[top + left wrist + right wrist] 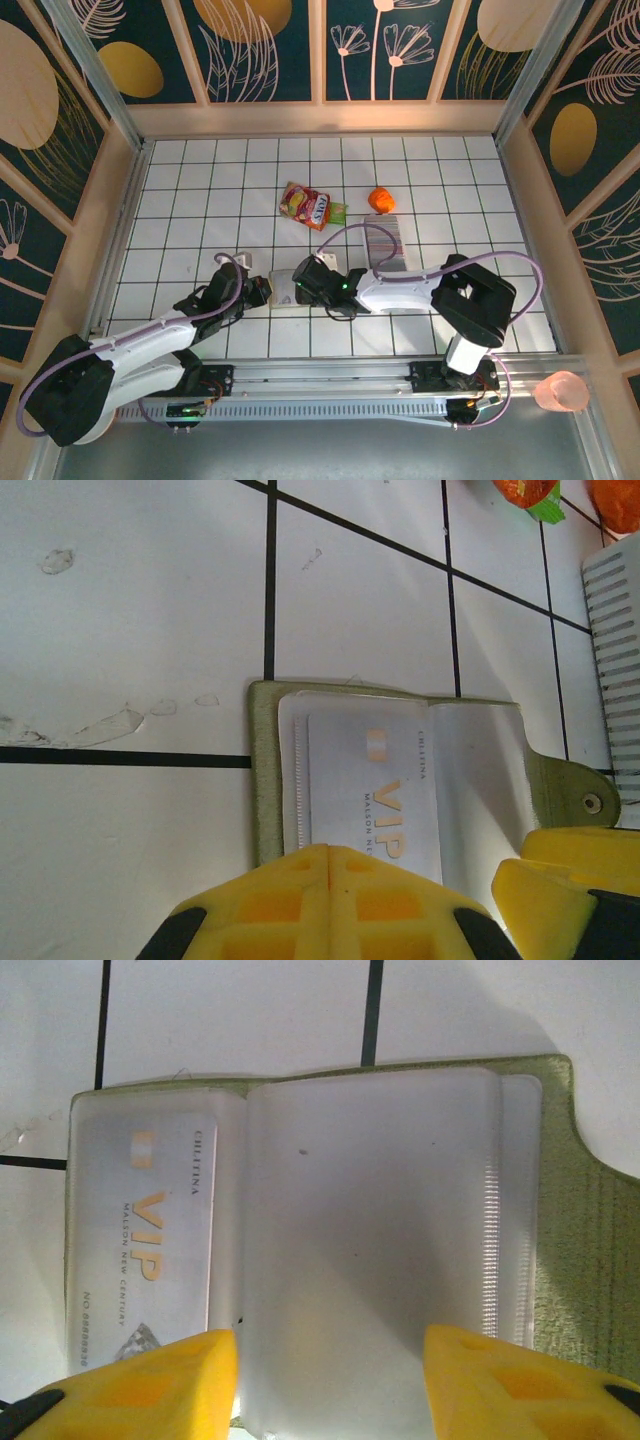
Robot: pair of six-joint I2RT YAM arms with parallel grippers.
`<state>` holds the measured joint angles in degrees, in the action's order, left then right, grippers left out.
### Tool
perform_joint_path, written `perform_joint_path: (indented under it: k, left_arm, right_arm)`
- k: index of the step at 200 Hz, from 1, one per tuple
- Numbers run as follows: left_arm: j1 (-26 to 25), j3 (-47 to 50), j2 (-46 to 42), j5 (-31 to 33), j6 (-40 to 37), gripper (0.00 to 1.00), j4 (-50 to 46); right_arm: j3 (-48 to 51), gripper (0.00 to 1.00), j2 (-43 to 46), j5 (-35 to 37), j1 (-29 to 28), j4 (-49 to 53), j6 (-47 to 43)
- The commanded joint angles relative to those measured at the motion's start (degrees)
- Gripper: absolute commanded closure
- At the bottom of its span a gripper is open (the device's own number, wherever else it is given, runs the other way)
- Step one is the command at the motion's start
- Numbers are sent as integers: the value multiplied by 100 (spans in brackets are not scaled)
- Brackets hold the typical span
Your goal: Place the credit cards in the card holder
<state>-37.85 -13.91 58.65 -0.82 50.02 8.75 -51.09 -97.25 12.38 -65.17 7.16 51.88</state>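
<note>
Yellow fingers (250, 910) of the left gripper (328, 870) press shut on the near edge of the card holder (262, 780), seemingly pinning it open; the right gripper (330, 1380) stands half-wide, an empty clear pocket (370, 1210) between its jaws; one VIP card (150, 1240) fills the neighbouring pocket; the stacked credit cards (385, 243) wait well beyond both jaws.

Left end effector (328, 865) closed; right end effector (330, 1355) parted.

Snack packet (312, 207), red-yellow with green end, flat on white gridded table (180, 200). Orange round item (381, 199) near its right, apart. Pink cup (561, 392) beyond table's near right corner.
</note>
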Motion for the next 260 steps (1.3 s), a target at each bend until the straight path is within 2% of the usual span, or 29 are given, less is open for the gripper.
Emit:
perform_joint_path:
  k: [1,48,83,163,260]
  left_arm:
    - [-19,91,6,99,45,99,186]
    - [-16,125,41,139,17,99,205]
    - [-14,137,-62,558,179,100,41]
    - [-12,152,-270,779,306,100,-114]
    - [-18,220,-1348,1401,613,100,-831]
  right_arm:
    - [-59,46,-87,100,-66,109,202]
    - [-125,46,-260,-119,-72,-154,214]
    - [-173,45,-353,-245,-72,-446,240]
    - [-190,46,-378,-463,-75,-940,291]
    - [-375,46,-676,-844,-140,-1519,242]
